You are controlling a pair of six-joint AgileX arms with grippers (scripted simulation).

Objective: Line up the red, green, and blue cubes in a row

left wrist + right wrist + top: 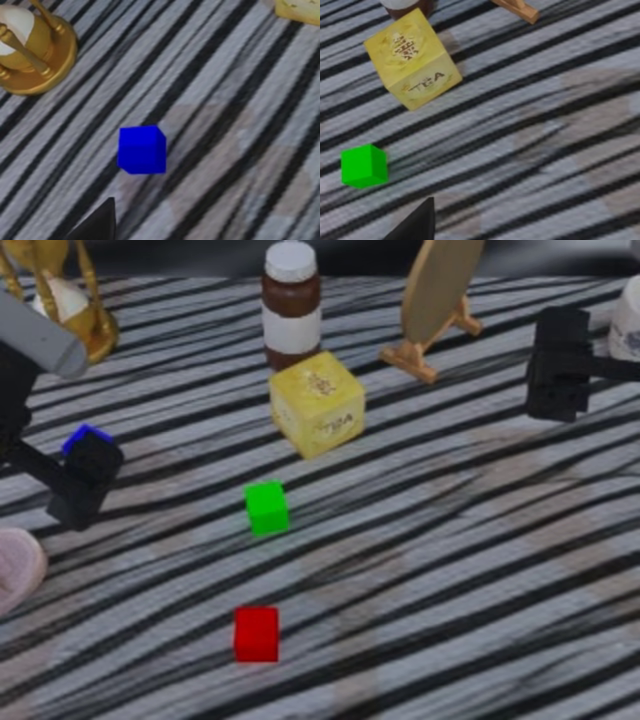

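The blue cube lies on the striped cloth at the table's left. In the top view only a corner of the blue cube shows behind my left gripper, which hovers over it, open and holding nothing. One dark fingertip shows in the left wrist view, apart from the cube. The green cube sits near the middle, and the red cube lies nearer the front edge. My right gripper is parked open at the back right, far from all three; the right wrist view shows the green cube.
A large yellow tea box stands behind the green cube, with a brown jar behind it. A golden hourglass is at the back left, a wooden stand at the back right, and a pink object at the left edge.
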